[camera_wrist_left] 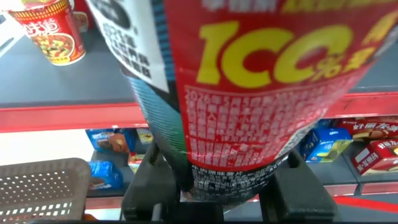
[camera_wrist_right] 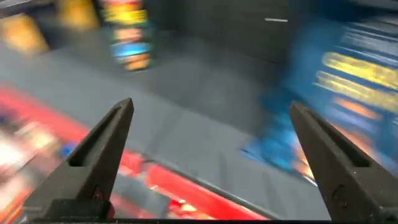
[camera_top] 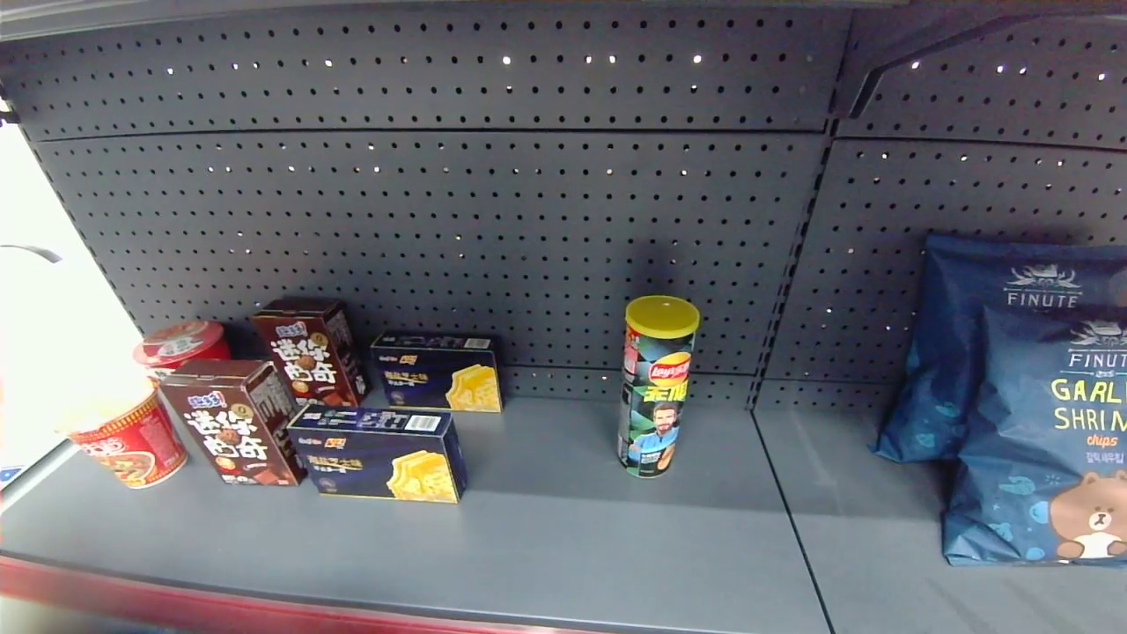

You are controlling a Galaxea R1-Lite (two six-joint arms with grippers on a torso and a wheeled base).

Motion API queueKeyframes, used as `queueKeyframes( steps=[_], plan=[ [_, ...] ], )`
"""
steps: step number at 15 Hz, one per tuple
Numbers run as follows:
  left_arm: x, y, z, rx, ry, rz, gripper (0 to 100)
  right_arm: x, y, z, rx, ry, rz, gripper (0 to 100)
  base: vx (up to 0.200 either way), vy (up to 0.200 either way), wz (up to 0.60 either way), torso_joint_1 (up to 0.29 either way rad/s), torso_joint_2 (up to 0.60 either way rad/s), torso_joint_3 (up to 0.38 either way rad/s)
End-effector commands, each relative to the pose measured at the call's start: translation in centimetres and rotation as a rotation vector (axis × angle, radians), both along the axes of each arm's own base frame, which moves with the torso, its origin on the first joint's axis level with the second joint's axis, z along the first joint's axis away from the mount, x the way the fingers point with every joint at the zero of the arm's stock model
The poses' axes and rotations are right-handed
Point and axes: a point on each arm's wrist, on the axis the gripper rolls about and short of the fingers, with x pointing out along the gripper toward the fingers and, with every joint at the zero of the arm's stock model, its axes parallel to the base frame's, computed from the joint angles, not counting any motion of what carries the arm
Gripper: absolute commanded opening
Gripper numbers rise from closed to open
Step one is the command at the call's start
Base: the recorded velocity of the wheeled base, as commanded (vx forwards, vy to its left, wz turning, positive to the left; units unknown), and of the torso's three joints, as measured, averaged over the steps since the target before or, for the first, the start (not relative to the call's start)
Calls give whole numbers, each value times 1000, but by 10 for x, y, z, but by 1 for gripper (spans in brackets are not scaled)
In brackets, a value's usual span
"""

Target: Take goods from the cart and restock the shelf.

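Left tool (camera_wrist_left: 224,186): clamped on the lower end of a red-labelled cylindrical snack can (camera_wrist_left: 261,93), which it held in the air in front of the shelf's red front edge.
Right tool (camera_wrist_right: 211,111): spread wide with nothing between its fingers, hovering before the shelf board near the blue bags.
Task's thing: the red can was off the cart and in the left grip, not yet set on the grey metal shelf (camera_top: 563,528).
Done so far: the shelf looked partly stocked, and one yellow-lidded chip tube (camera_top: 659,387) stood upright alone at mid-shelf.
Left to do: by my judgement, placing the held can, most likely in the open stretch beside the tube, then more trips to the cart.
Around: two red noodle cups (camera_top: 128,440), two brown biscuit boxes (camera_top: 233,423) and two navy cracker boxes (camera_top: 379,453) were grouped at the left end. Dark blue crisp bags (camera_top: 1039,440) leaned at the right. A grey perforated plastic basket (camera_wrist_left: 43,186) sat low, below the shelf.
In the way: the upright tube could be knocked if the can came in close.
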Motion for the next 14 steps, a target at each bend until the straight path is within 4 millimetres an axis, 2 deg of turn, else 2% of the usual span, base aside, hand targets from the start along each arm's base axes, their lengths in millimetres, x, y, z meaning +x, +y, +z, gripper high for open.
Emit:
queueKeyframes(
  steps=[1,3,4,5,8,9,12,14],
  plan=[
    [0,0,-2,-1,0,0,0,30,15,0,-45,125,144,100,0,0,0,0,0,0],
    [-1,0,0,-2,-5,-3,0,58,30,6,-1,132,254,100,0,0,0,0,0,0],
    [-1,0,0,-2,-5,-3,0,64,33,8,21,136,285,100,0,0,0,0,0,0],
    [0,0,-1,-1,0,-3,0,86,41,12,35,174,292,100,0,0,0,0,0,0],
    [-1,0,-2,-1,0,2,0,122,56,0,12,250,371,100,0,0,0,0,0,0],
    [-2,0,0,-3,-13,6,0,142,64,-8,0,232,431,100,0,0,0,0,0,0],
    [-2,0,2,-5,-20,0,0,184,79,-23,38,189,588,100,0,0,0,0,0,0],
    [-2,0,2,-6,-21,-3,0,202,85,-31,50,184,638,100,0,0,0,0,0,0]
  ],
)
